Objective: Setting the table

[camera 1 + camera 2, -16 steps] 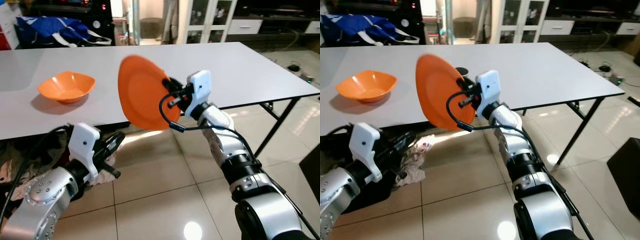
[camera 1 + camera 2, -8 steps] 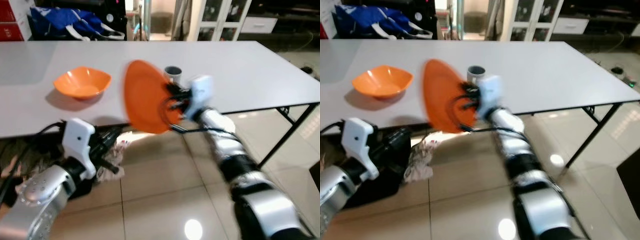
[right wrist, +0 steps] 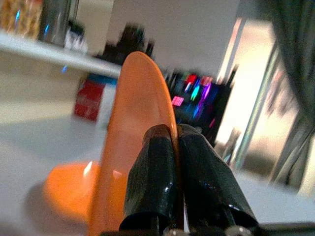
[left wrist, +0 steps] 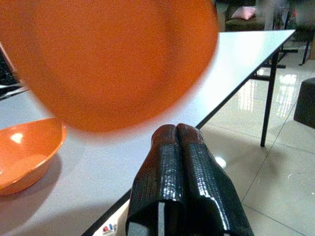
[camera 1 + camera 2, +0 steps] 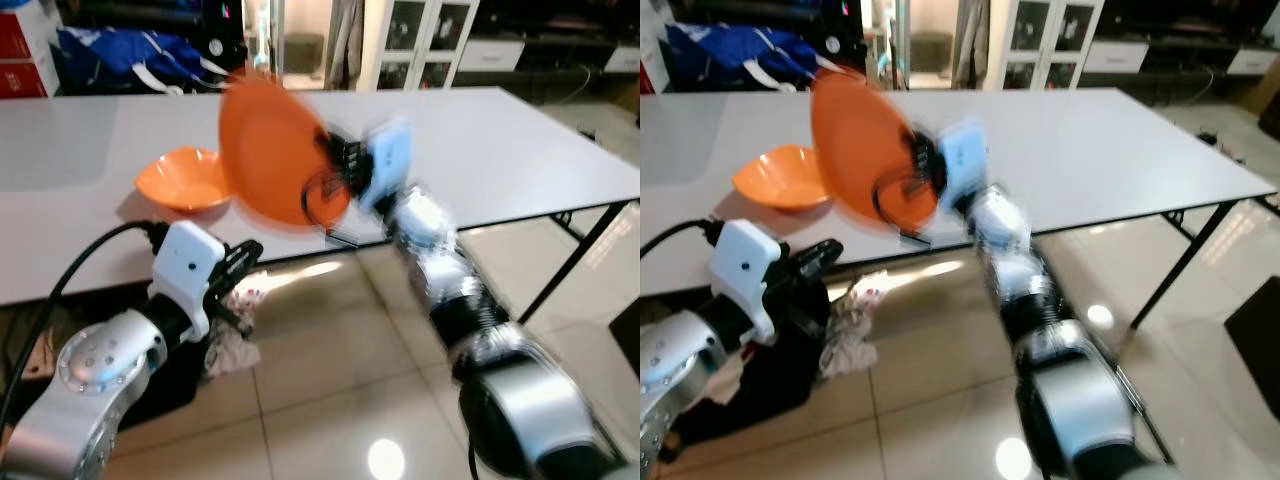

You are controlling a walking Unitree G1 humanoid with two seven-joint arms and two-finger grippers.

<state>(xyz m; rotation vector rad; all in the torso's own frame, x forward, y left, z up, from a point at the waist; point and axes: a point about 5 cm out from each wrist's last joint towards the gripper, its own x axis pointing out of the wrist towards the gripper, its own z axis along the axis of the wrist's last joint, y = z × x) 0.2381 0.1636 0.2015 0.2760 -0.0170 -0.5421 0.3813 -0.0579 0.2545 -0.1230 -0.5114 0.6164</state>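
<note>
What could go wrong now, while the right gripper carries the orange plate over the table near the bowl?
1. The right gripper pinches the plate only at its rim, and the plate stands nearly on edge. It may slip or swing in the grip.
2. The plate hangs close to the bowl. If lowered here, it may knock the bowl.
3. The left gripper, shut and empty, sits above the table edge. Lowering it could hit the edge.

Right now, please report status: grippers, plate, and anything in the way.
Right gripper shut on plate, held tilted over table edge. Left gripper shut, empty, above table edge. Bowl on table beside plate's path.
</note>
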